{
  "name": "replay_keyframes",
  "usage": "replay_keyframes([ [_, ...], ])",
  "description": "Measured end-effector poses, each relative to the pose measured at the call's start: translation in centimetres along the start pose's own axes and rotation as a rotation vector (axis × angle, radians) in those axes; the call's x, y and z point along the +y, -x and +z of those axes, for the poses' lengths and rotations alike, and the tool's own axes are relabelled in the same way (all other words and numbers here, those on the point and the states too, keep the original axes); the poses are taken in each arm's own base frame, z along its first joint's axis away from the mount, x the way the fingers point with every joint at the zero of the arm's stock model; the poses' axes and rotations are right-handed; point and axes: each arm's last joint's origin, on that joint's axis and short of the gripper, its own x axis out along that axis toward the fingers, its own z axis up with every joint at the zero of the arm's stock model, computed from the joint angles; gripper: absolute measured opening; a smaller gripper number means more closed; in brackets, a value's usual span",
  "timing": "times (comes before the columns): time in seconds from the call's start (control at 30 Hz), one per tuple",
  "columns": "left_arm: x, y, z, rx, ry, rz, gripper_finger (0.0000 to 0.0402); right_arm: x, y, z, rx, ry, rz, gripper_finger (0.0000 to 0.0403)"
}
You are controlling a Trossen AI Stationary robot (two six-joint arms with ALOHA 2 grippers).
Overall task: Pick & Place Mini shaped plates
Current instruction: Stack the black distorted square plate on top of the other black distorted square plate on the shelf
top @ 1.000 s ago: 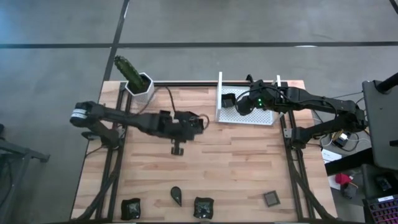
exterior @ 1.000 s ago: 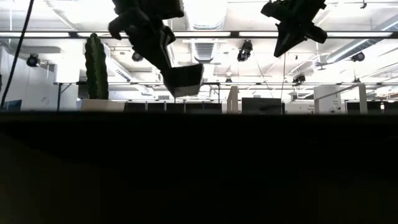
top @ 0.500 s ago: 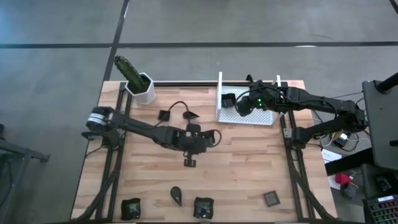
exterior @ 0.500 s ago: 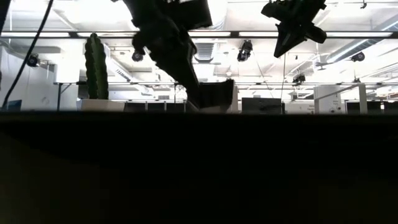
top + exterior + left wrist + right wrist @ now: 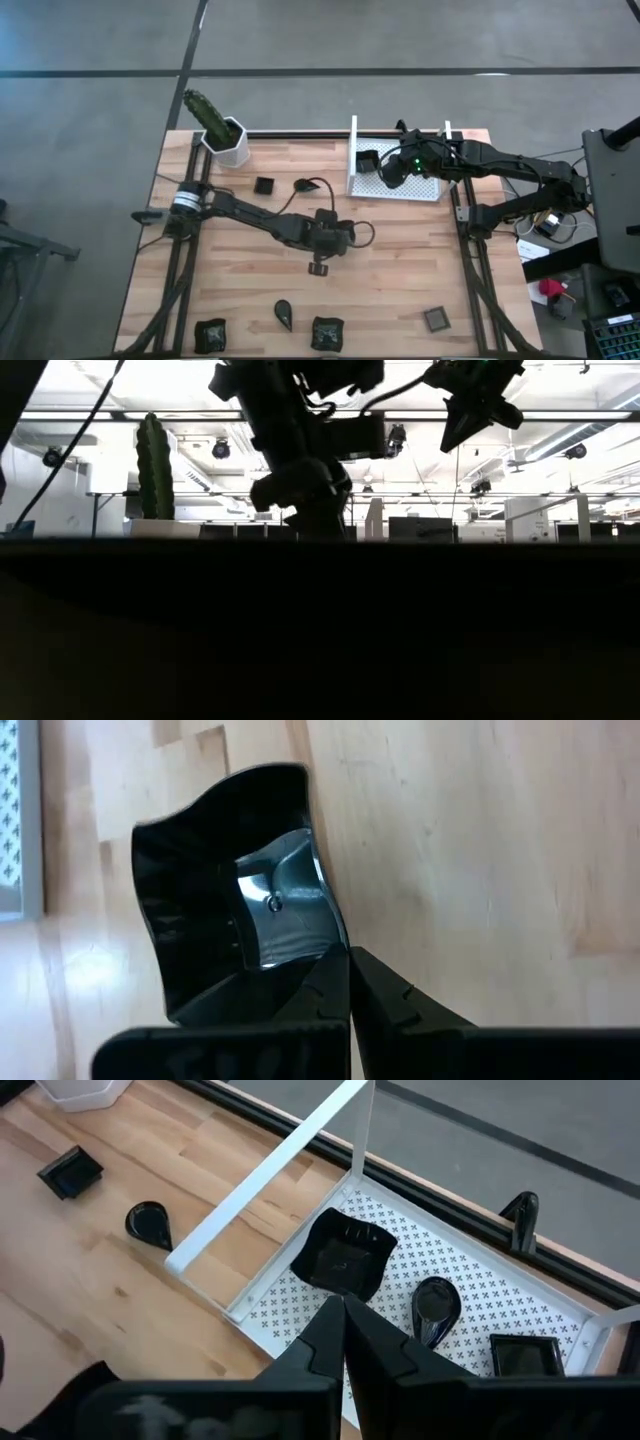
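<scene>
I count several mini shaped plates, all tiny, dark and glossy. In the high view a square one (image 5: 263, 185) and a teardrop one (image 5: 303, 185) lie upper left of centre. Along the bottom edge sit a leaf-shaped one (image 5: 284, 315), two squarish ones (image 5: 210, 334) (image 5: 326, 332), and a greyer square (image 5: 435, 319) at lower right. One square plate (image 5: 240, 920) is pinched at its rim. Three more (image 5: 345, 1260) (image 5: 435, 1302) (image 5: 520, 1355) rest on the white perforated surface.
</scene>
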Motion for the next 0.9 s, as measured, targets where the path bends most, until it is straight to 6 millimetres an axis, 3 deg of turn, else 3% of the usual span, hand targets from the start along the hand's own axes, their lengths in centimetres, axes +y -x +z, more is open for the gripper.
replay_keyframes([
  [0.3, -0.5, -1.6, 0.1, 0.023, -0.030, -0.032, 0.0000, 0.0, 0.0, 0.0, 0.000, 0.014, 0.000, 0.0008],
  [0.53, -0.5, -1.5, 0.4, 0.013, -0.031, -0.032, 0.0005, 0.0, 0.0, 0.0, 0.000, 0.015, 0.001, 0.0008],
  [0.9, -0.2, -0.4, 1.7, -0.020, -0.076, -0.023, 0.0071, 0.0, 0.0, 0.0, -0.001, 0.015, 0.000, 0.0008],
])
